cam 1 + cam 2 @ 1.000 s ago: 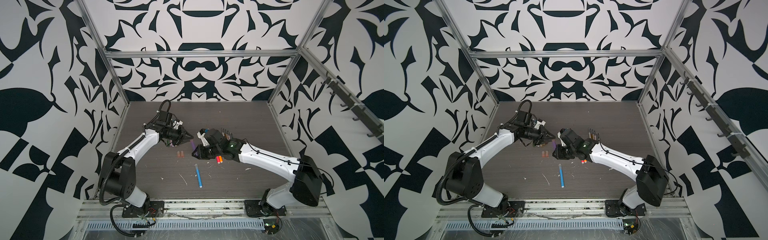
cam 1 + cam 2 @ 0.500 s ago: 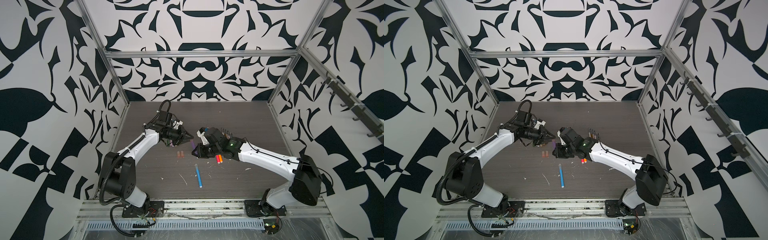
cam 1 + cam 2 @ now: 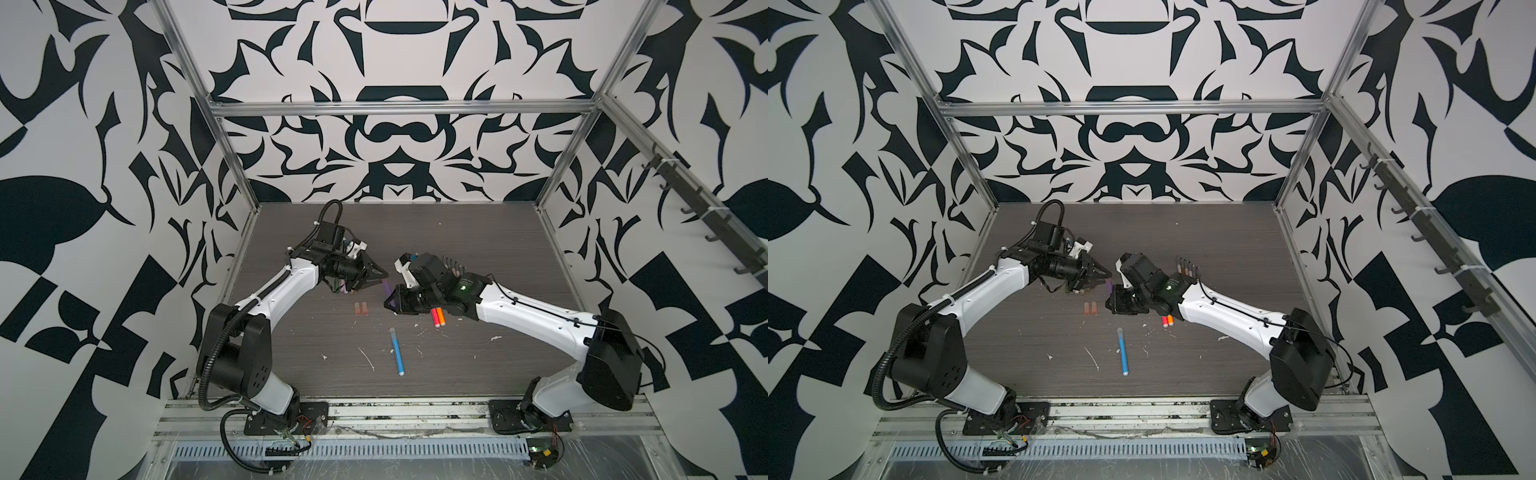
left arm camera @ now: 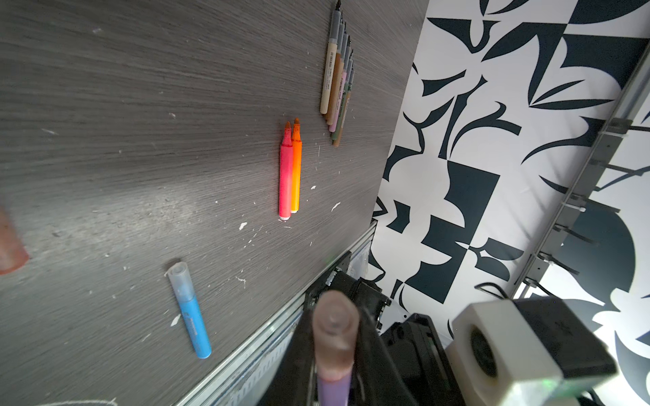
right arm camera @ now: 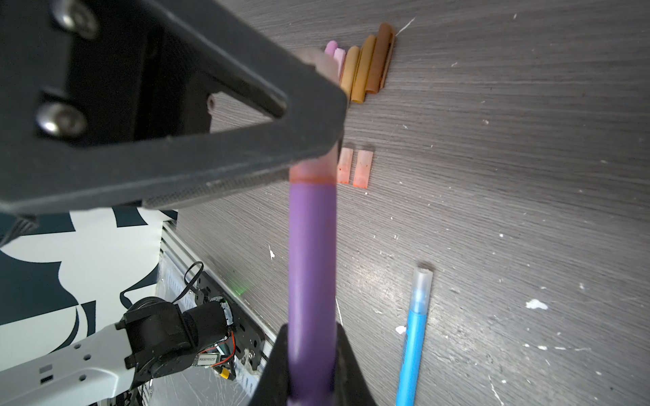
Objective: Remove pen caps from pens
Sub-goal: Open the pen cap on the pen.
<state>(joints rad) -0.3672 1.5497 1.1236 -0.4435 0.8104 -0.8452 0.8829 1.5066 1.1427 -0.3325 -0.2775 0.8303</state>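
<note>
A purple pen hangs above the table between both arms, also seen in a top view. My right gripper is shut on its barrel. Its translucent pinkish pen cap sits on the pen's end, and my left gripper is shut on it. In both top views the left gripper and right gripper meet tip to tip. A capped blue pen lies nearer the front. Two loose pinkish caps lie below the held pen.
An uncapped pink-red and orange pair lies by the right arm. A row of thin uncapped pens lies further back. A row of muted caps lies under the left gripper. White flecks dot the table.
My right gripper's jaws have closed onto the purple pen's barrel. Both arms have stayed almost in place, and the left gripper has kept its hold on the cap.
</note>
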